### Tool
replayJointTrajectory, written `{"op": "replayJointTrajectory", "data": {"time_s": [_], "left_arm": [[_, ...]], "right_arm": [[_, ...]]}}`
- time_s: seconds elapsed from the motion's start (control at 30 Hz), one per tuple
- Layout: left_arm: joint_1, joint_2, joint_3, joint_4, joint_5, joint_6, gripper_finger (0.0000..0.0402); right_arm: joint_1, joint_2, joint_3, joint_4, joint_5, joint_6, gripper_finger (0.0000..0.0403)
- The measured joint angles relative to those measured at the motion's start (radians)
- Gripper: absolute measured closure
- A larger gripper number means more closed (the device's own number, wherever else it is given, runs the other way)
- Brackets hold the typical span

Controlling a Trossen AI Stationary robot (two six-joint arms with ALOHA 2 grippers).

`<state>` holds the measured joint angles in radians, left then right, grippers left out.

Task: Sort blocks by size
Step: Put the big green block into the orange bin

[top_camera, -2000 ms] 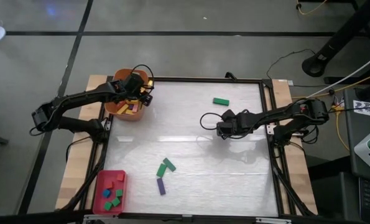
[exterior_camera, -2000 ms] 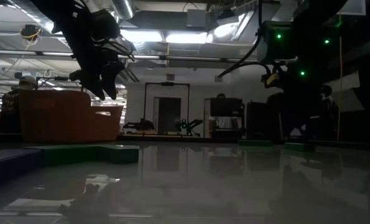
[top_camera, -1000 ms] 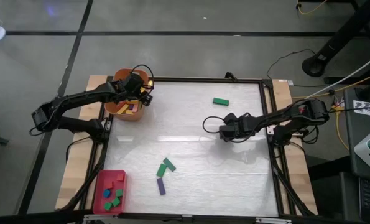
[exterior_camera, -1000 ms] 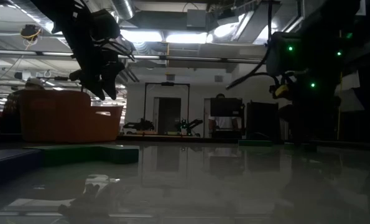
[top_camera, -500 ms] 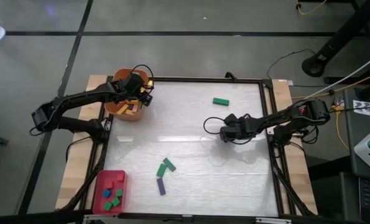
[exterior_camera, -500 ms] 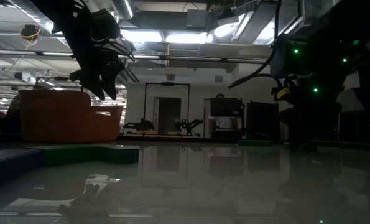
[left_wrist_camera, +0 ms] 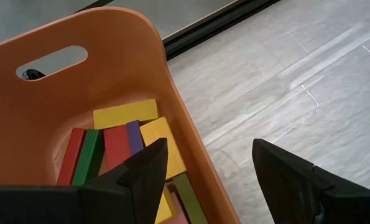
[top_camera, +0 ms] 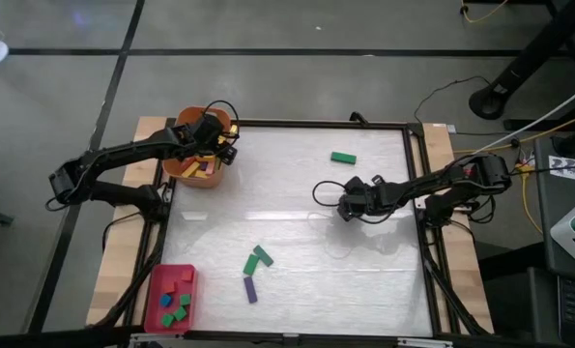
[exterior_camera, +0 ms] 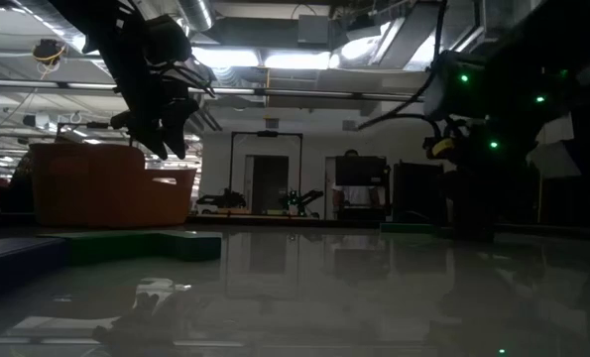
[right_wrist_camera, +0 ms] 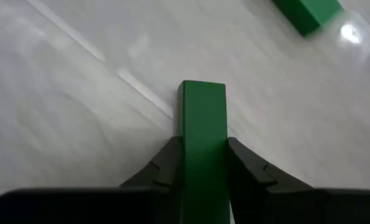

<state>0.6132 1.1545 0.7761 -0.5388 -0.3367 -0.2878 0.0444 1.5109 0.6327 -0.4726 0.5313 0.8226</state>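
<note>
My right gripper [top_camera: 343,205] is right of the table's middle, shut on a green bar [right_wrist_camera: 203,112], one of the blocks. Another green block [top_camera: 342,157] lies beyond it, toward the far edge. A green block [top_camera: 258,258] and a purple bar [top_camera: 250,288] lie near the front centre. My left gripper [top_camera: 210,135] hangs open over the orange tub [top_camera: 192,172] at the far left. In the left wrist view its fingers [left_wrist_camera: 144,174] stand on either side of the tub's wall, above the red, yellow and green bars [left_wrist_camera: 119,140] inside. My right gripper pinches the green bar by its two long sides [right_wrist_camera: 203,149] between its two fingers. The fingers lie along the bar and slant down from the table's right side. The bar's free end [right_wrist_camera: 203,90] sticks out past the fingertips. Whether it rests on the table, I cannot tell.
A flat red tray [top_camera: 159,280] with several small cubes sits at the near left corner. A black frame [top_camera: 415,174] borders the white table top. Bare table lies between the tub and my right gripper.
My right gripper has sunk a little toward the table and shifted slightly toward the left edge. The loose blocks lie where they were.
</note>
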Motion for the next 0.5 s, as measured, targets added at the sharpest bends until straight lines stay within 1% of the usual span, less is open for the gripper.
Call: {"op": "replayJointTrajectory", "data": {"time_s": [0.13,0.2,0.27,0.33,0.4,0.5], "left_arm": [[-0.006,0.000,0.000,0.001,0.000,0.000,0.0180],[-0.017,0.000,0.000,0.006,0.000,0.000,0.0180],[-0.032,0.000,0.000,0.012,0.002,0.000,0.0180],[-0.049,-0.001,0.000,0.017,0.022,-0.005,0.0180],[-0.068,-0.002,0.000,0.036,0.074,-0.031,0.0180],[-0.103,-0.002,0.000,0.083,0.201,-0.092,0.0180]], "right_arm": [[0.000,0.001,0.000,0.184,0.013,-0.133,0.0315],[0.000,0.001,0.000,0.306,0.016,-0.227,0.0314],[0.000,0.001,0.000,0.436,0.017,-0.322,0.0305],[0.000,0.001,0.000,0.561,0.016,-0.416,0.0299],[0.000,0.001,0.001,0.672,0.016,-0.511,0.0300],[0.000,0.001,0.001,0.805,0.015,-0.663,0.0309]]}}
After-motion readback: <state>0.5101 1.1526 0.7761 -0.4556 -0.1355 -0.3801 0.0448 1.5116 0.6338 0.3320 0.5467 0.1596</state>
